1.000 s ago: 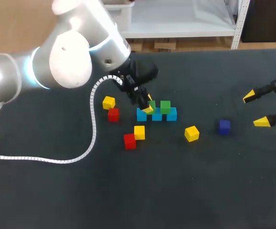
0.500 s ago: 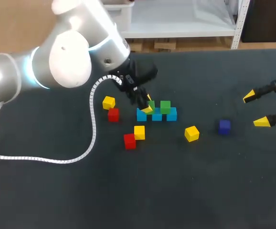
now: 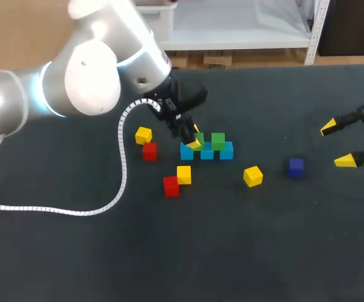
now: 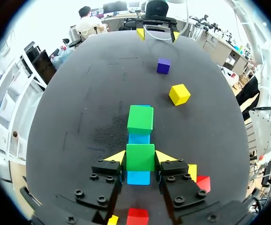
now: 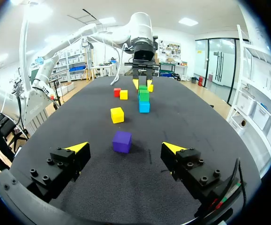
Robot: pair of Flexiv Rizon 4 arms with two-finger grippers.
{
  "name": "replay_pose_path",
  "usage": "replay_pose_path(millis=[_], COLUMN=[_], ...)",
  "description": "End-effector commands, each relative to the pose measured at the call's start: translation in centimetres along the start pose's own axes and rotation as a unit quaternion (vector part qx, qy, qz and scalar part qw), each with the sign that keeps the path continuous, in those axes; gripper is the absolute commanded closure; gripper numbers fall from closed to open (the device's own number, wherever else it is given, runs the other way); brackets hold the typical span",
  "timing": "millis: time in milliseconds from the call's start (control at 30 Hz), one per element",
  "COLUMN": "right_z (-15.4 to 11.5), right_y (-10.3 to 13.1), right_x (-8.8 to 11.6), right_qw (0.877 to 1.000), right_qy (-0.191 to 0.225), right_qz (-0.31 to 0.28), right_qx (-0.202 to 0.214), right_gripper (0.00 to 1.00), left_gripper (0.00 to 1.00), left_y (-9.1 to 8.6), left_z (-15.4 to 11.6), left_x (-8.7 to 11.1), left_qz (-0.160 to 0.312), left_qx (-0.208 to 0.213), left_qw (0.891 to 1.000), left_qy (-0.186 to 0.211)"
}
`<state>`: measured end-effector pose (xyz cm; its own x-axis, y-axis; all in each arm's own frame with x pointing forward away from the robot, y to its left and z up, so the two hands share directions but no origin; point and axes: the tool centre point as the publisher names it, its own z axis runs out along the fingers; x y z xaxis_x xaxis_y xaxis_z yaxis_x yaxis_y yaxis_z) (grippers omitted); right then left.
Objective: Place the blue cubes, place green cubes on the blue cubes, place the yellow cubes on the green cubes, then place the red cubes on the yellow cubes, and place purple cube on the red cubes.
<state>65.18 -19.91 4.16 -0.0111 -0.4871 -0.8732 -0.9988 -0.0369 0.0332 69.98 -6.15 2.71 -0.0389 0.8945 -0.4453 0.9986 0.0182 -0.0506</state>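
Three blue cubes (image 3: 207, 153) lie in a row mid-table. One green cube (image 3: 218, 140) rests on the row's right part. My left gripper (image 3: 194, 139) is shut on a second green cube (image 4: 140, 157), which sits on or just over the nearest blue cube (image 4: 139, 177). The other green cube (image 4: 140, 119) lies ahead of it. My right gripper (image 3: 336, 145) hangs open at the right, the purple cube (image 5: 122, 141) on the table ahead between its fingers, untouched. Yellow cubes (image 3: 143, 134) (image 3: 184, 174) (image 3: 252, 176) and red cubes (image 3: 149, 151) (image 3: 170, 185) lie loose around the row.
A white coiled cable (image 3: 122, 163) trails from my left arm over the table's left side. The purple cube (image 3: 296, 166) sits between the row and my right gripper. The front half of the black table (image 3: 232, 251) holds no cubes.
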Motion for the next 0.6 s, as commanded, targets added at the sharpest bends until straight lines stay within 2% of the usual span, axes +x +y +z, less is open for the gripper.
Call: replay_pose_path(millis=[33, 267, 600], right_z=[0.04, 0.04, 0.04], right_y=[-0.03, -0.03, -0.03], right_x=[0.02, 0.02, 0.02], right_qw=[1.0, 1.0, 1.0], right_qy=[0.0, 0.0, 0.0], right_qz=[0.0, 0.0, 0.0], right_qx=[0.0, 0.0, 0.0], right_gripper=[0.0, 0.0, 0.0], left_gripper=[0.77, 0.75, 0.64], left_y=[0.31, 0.41, 0.46], left_z=[0.11, 0.17, 0.23], left_x=[0.0, 0.01, 0.17], left_qz=[0.001, 0.002, 0.001], left_qx=[0.003, 0.003, 0.006], left_qw=[1.0, 1.0, 1.0], left_qy=[0.0, 0.0, 0.0])
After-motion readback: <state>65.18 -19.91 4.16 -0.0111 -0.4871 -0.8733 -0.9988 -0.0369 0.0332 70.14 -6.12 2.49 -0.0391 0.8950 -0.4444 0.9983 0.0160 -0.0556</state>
